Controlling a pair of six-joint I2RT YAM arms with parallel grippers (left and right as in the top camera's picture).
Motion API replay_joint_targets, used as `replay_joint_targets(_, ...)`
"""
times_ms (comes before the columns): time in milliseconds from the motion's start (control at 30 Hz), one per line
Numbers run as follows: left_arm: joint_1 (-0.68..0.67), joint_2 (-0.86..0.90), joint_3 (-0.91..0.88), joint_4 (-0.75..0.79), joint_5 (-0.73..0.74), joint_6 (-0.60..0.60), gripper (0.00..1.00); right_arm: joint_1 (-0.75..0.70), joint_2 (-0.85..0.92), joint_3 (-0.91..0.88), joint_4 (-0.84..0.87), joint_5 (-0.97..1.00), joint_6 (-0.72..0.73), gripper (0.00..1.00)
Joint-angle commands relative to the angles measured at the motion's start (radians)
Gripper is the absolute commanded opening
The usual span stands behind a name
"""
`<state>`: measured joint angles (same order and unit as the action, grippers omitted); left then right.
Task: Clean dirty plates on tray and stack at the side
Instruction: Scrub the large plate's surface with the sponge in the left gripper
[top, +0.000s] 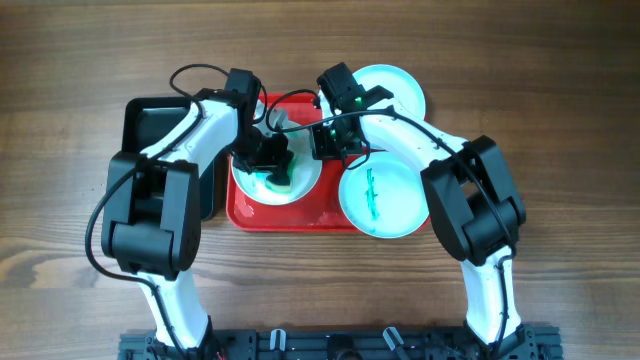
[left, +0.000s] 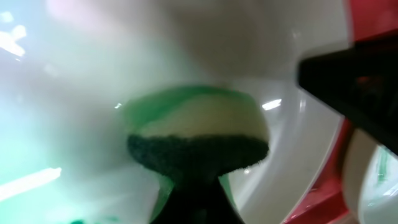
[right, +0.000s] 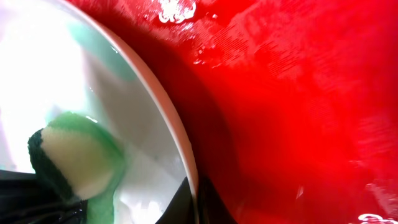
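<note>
A cream-white plate (top: 306, 180) lies on the red tray (top: 290, 218). My left gripper (top: 277, 168) is shut on a green-and-yellow sponge (top: 281, 184) and presses it onto that plate, which shows green smears. The left wrist view shows the sponge (left: 198, 127) on the plate (left: 93, 112) with my left gripper (left: 196, 208) below it. My right gripper (top: 326, 146) is shut on the plate's right rim. The right wrist view shows its fingers (right: 195, 202) pinching the rim (right: 163, 93), the sponge (right: 73, 155) and the tray (right: 298, 93). A turquoise plate with green scribble (top: 381, 200) sits on the right of the tray. A second turquoise plate (top: 398, 88) lies behind.
A black tray (top: 150, 118) sits left of the red tray, partly under my left arm. Both arms cross over the red tray's middle. Wooden tabletop (top: 560, 100) surrounds everything.
</note>
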<state>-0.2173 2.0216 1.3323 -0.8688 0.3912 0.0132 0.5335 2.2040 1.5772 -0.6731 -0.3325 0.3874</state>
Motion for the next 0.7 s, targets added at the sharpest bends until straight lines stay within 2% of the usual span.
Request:
replay_joint_targets(0, -0.009, 0.030, -0.023, -0.052, -0.324, -0.139, 0.04, 0.002, 0.039, -0.002, -0.001, -0.006, -0.018, 0.04)
replay_joint_targets(67, -0.009, 0.030, -0.023, -0.071, -0.526, -0.267, 0.04, 0.002, 0.039, -0.002, -0.002, -0.006, -0.018, 0.04)
replay_joint_targets(133, -0.010, 0.030, -0.023, -0.078, -0.667, -0.381, 0.04, 0.002, 0.039, -0.002, -0.002, -0.006, -0.018, 0.04)
replay_joint_targets(267, -0.018, 0.030, -0.023, -0.034, -0.743, -0.441, 0.04, 0.002, 0.039, -0.002, -0.001, -0.006, -0.018, 0.04)
replay_joint_targets(533, -0.063, 0.030, -0.014, 0.049, -0.715, -0.460, 0.04, 0.002, 0.039, -0.002, -0.008, -0.006, -0.017, 0.04)
replay_joint_targets(600, -0.065, 0.030, -0.012, 0.093, -0.631, -0.412, 0.04, 0.002, 0.039, -0.003, -0.019, -0.007, -0.018, 0.04)
replay_joint_targets(667, -0.065, 0.030, -0.011, 0.148, -0.478, -0.333, 0.04, 0.002, 0.039, -0.013, -0.019, -0.024, -0.018, 0.04)
